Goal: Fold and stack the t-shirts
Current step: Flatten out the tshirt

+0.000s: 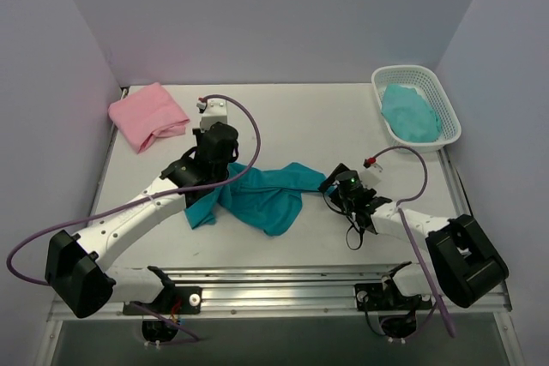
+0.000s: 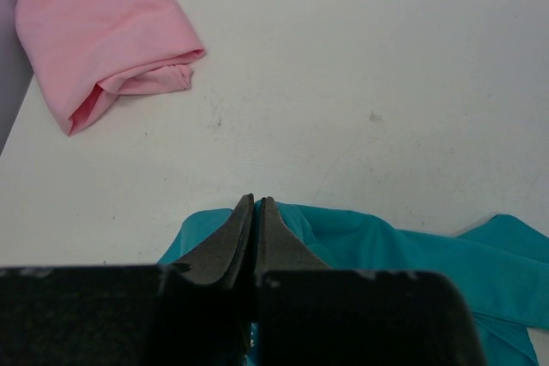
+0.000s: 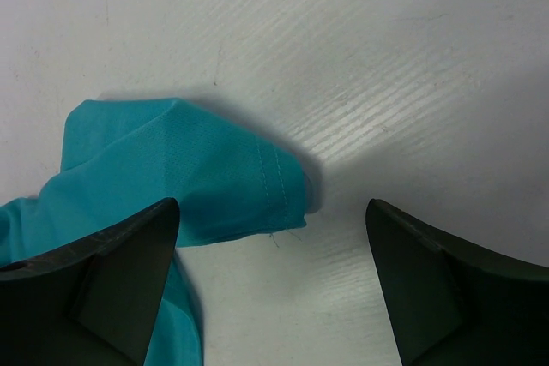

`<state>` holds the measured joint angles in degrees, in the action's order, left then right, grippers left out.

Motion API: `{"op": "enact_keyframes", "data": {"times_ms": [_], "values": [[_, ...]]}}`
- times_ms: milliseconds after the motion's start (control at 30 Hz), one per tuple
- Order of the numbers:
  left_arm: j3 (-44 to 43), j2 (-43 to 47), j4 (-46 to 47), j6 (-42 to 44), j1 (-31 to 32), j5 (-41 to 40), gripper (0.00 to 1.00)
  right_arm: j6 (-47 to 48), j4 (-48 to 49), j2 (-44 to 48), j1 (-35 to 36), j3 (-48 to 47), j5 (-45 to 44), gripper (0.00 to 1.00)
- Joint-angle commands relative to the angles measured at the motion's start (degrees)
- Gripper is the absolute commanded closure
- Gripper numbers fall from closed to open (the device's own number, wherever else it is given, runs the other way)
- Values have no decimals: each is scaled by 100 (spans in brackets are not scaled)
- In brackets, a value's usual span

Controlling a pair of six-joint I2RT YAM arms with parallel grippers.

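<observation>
A deep teal t-shirt point(image 1: 268, 196) lies crumpled in the middle of the table. My left gripper point(image 1: 225, 179) is shut on its left part; in the left wrist view the fingers point(image 2: 256, 205) are pressed together with teal cloth point(image 2: 403, 250) around and between them. My right gripper point(image 1: 336, 186) is open at the shirt's right end. In the right wrist view a hemmed corner of the teal shirt point(image 3: 206, 173) lies on the table between the spread fingers point(image 3: 273, 216), nearer the left one, untouched. A folded light pink t-shirt point(image 1: 147, 115) lies at the far left, also in the left wrist view point(image 2: 103, 27).
A white slotted basket point(image 1: 449, 123) stands at the far right with a lighter teal cloth point(image 1: 410, 112) in it. Walls close in the table on the left, back and right. A metal rail point(image 1: 274, 285) runs along the near edge.
</observation>
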<state>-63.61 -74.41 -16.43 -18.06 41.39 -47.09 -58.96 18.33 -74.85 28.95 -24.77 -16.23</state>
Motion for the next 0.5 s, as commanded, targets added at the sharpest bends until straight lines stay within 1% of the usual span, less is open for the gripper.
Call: {"op": "enact_keyframes", "data": {"times_ms": [0, 33, 67, 133, 167, 233, 267, 333, 433, 467], "values": [[-11, 102, 254, -101, -52, 42, 98, -98, 293, -222, -12, -124, -91, 18], [-2, 102, 254, -92, -52, 42, 98, -107, 338, -354, -12, -115, -30, 21], [-2, 102, 263, -101, -52, 33, 98, -107, 382, -425, -12, -107, -3, 28], [-2, 111, 254, -92, -52, 33, 98, -133, 505, -574, -3, -107, 49, 33], [-2, 111, 245, -92, -60, 33, 98, -133, 531, -609, -3, -107, 76, 40], [7, 120, 263, -92, -78, 33, 98, -133, 575, -688, -3, -107, 85, 47], [7, 120, 263, -101, -78, 33, 98, -133, 575, -706, -3, -107, 85, 53], [16, 111, 271, -101, -96, 33, 98, -125, 558, -759, -3, -124, 76, 57], [16, 85, 271, -101, -104, 33, 98, -116, 523, -733, -3, -115, 59, 69], [7, 85, 271, -101, -96, 33, 98, -116, 514, -707, -3, -98, 24, 82]]}}
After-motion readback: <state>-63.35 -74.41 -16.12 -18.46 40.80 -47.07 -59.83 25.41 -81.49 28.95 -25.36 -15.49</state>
